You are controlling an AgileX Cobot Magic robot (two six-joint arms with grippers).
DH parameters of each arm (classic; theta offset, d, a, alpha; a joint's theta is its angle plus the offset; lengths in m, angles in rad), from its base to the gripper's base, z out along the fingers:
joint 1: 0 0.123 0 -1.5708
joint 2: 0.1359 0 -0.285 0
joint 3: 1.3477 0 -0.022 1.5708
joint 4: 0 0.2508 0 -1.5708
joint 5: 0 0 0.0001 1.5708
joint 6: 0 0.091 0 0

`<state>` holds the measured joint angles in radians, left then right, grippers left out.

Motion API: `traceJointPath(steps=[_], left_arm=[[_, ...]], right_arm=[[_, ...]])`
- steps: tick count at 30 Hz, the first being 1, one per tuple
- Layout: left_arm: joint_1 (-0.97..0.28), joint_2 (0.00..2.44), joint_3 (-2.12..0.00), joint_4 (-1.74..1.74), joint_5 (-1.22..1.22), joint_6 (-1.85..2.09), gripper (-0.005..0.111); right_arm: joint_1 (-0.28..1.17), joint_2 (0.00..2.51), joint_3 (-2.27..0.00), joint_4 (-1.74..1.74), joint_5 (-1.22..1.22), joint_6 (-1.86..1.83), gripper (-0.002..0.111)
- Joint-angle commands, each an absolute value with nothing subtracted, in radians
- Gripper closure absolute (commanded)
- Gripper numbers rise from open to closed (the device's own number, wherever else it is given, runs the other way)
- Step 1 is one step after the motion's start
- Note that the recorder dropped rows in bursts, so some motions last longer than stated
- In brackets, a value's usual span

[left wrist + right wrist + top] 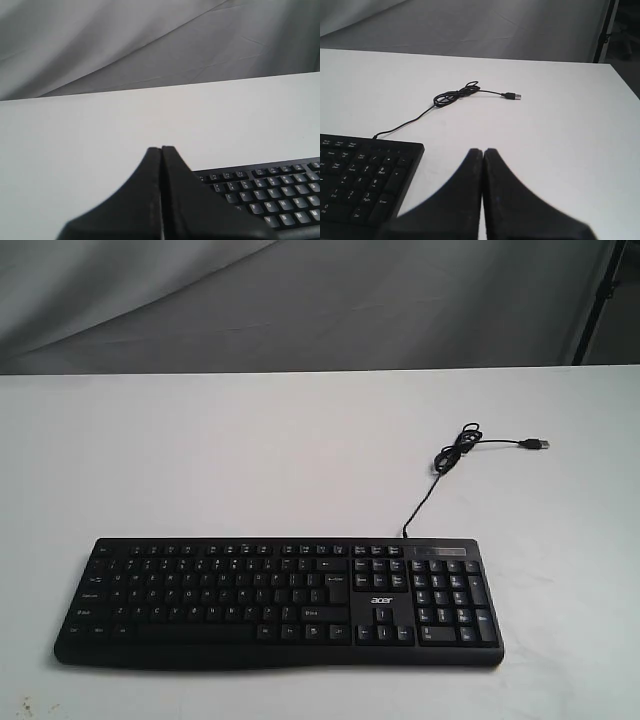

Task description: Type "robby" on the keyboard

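Note:
The black acer keyboard point(280, 602) lies flat near the front edge of the white table, number pad to the right. Its thin USB cable point(455, 455) runs back from the rear right and ends in a loose plug point(538, 444). Neither arm shows in the exterior view. In the left wrist view my left gripper point(161, 149) is shut with nothing in it, above the table beside the keyboard's letter keys point(270, 195). In the right wrist view my right gripper point(483, 150) is shut and empty, beside the number pad end of the keyboard point(365, 180); the cable point(455, 95) lies beyond.
The white table point(250, 460) stretches behind the keyboard to a grey cloth backdrop point(300, 300). A dark frame post point(602, 30) stands past the table's far right corner.

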<state>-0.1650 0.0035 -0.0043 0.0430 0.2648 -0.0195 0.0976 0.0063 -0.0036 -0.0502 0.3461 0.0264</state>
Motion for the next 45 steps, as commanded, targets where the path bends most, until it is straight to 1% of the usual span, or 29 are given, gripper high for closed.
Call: traceJointPath(steps=[1,18,21,27,36,39,45], left_arm=[[-0.171,0.000,0.000,0.048,0.259,-0.022,0.107],[-0.171,0.000,0.000,0.048,0.259,-0.022,0.107],[-0.171,0.000,0.000,0.048,0.259,-0.022,0.107],[-0.171,0.000,0.000,0.048,0.259,-0.022,0.107],[-0.171,0.000,0.000,0.048,0.259,-0.022,0.107],[-0.171,0.000,0.000,0.048,0.259,-0.022,0.107],[-0.171,0.000,0.000,0.048,0.259,-0.022,0.107]], right_arm=[[0.091,0.000,0.000,-0.050,0.345,0.030,0.108],[0.091,0.000,0.000,-0.053,0.339,0.028,0.108],[0.091,0.000,0.000,-0.058,0.288,0.028,0.108],[0.091,0.000,0.000,-0.052,0.104,0.028,0.108],[0.091,0.000,0.000,-0.052,0.065,0.028,0.108],[0.091,0.000,0.000,0.052,-0.078,0.032,0.108],[0.091,0.000,0.000,0.052,-0.394,0.032,0.108]])
